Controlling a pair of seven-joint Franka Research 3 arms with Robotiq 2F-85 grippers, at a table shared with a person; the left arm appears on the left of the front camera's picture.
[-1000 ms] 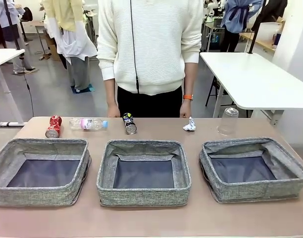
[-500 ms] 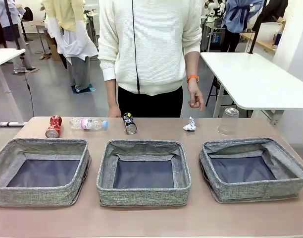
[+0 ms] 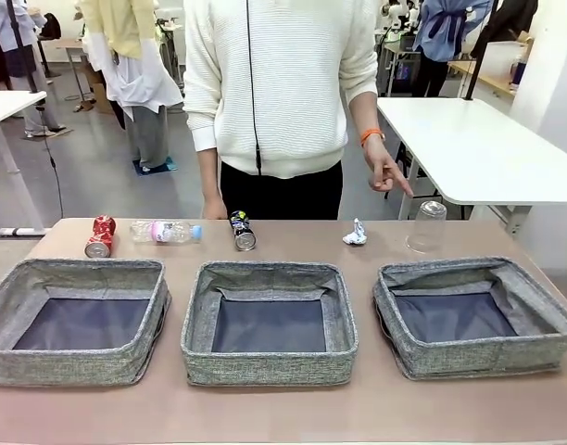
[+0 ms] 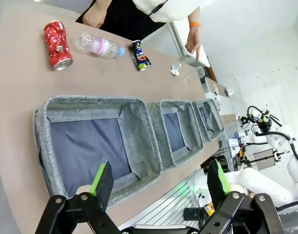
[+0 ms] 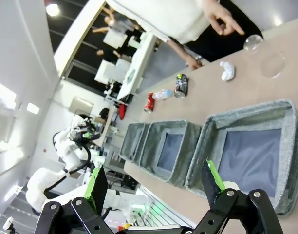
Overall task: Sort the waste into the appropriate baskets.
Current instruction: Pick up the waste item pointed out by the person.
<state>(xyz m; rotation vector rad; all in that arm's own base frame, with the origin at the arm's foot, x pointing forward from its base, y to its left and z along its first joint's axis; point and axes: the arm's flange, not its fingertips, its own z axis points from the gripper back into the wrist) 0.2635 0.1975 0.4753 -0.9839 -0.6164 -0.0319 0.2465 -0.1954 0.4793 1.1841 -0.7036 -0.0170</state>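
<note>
On the desk (image 3: 283, 413), all waste (image 3: 165, 231) lay beyond three empty baskets (image 3: 270, 271), unsorted; left hand (image 4: 160, 170) and right hand (image 5: 153, 170) hung released.

Grey woven baskets (image 3: 270, 271) with dark blue-grey bottoms stand on a pinkish-tan worktop (image 3: 293, 417). There is a red can (image 3: 100, 237), a dark can (image 3: 242, 231) with blue print, a clear bottle (image 3: 165, 232) with pink label and blue cap, and a white paper wad (image 3: 355, 234). The person's sweater (image 3: 283, 83) is white and ribbed, and the wristband (image 3: 371, 136) is orange.
</note>
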